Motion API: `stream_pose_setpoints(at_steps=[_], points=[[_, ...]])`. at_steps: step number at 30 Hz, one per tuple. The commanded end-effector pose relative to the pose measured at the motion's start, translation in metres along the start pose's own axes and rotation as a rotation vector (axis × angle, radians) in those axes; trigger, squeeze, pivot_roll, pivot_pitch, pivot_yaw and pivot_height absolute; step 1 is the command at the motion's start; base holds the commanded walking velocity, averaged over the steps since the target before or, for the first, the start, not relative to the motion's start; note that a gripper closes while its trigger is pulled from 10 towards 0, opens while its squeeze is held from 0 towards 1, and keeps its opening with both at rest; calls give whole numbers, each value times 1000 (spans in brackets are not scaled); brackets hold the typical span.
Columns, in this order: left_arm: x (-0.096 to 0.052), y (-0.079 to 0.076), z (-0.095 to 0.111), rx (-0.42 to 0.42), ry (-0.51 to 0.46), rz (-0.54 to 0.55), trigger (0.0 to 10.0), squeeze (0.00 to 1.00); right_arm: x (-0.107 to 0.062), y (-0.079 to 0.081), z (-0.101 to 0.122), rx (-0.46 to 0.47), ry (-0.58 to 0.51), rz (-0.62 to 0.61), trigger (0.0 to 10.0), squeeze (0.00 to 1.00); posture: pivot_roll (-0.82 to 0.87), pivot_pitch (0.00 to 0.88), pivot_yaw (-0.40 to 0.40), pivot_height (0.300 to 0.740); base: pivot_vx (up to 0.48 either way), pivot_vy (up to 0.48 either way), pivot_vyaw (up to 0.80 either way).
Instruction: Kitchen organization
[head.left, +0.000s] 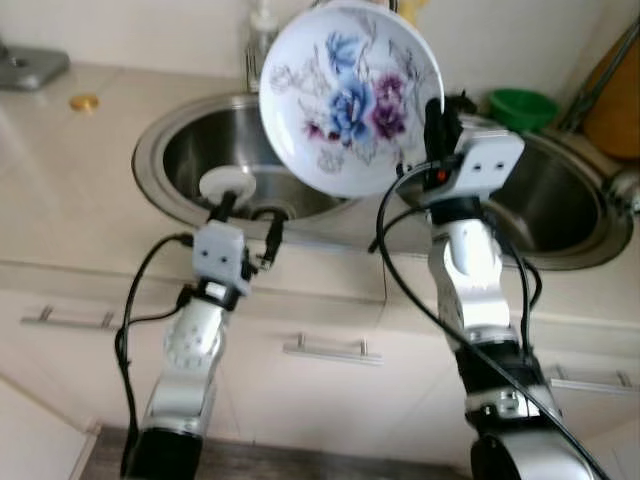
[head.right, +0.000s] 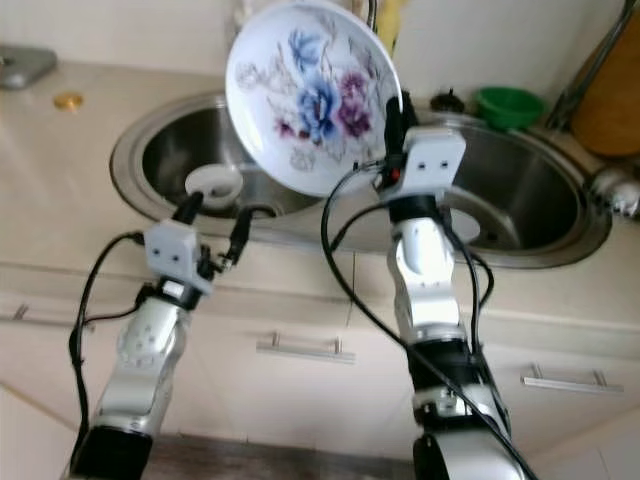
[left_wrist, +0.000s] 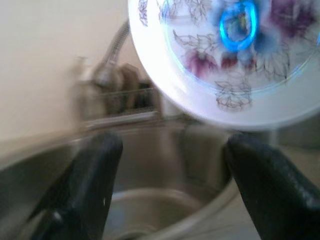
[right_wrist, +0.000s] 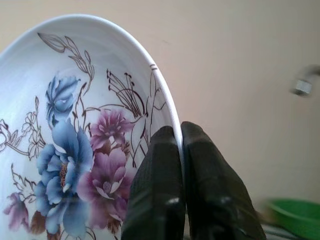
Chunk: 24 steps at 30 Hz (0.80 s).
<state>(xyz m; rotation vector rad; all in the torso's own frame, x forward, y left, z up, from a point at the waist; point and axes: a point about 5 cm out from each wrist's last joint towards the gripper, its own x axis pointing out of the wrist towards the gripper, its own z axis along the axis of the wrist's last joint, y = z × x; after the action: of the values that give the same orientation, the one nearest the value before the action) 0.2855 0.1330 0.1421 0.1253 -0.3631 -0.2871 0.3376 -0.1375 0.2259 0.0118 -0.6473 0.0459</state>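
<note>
The flowered plate (head.left: 350, 97) hangs upright above the double sink (head.left: 190, 155), rim pinched by the right gripper (head.left: 437, 125), likely to drain or carry, while the left gripper (head.left: 248, 225) waits with jaws released below.

Silver jointed arms, white wrist boxes, black cables, black fingers (left_wrist: 90, 185).
</note>
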Motion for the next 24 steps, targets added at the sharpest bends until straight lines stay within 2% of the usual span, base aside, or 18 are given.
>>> stream_pose_setpoints(at_steps=[1,11,19,24], points=[[3,-5,4,0,-15,-27,10000,0,4,-7,7,-4,-39,-36,0,0,15,0,-60,740,405,0,0],[3,-5,4,-2,-14,-21,10000,0,4,-12,0,-8,5,-53,0,0,16,0,-64,740,267,0,0],[3,-6,4,-10,-17,-25,10000,0,2,-20,-8,-35,56,-93,0,0,16,0,-64,740,0,0,-800],[3,-7,4,-10,-15,-30,10000,0,0,-23,-21,-78,147,-91,0,0,15,0,-66,740,0,0,0]])
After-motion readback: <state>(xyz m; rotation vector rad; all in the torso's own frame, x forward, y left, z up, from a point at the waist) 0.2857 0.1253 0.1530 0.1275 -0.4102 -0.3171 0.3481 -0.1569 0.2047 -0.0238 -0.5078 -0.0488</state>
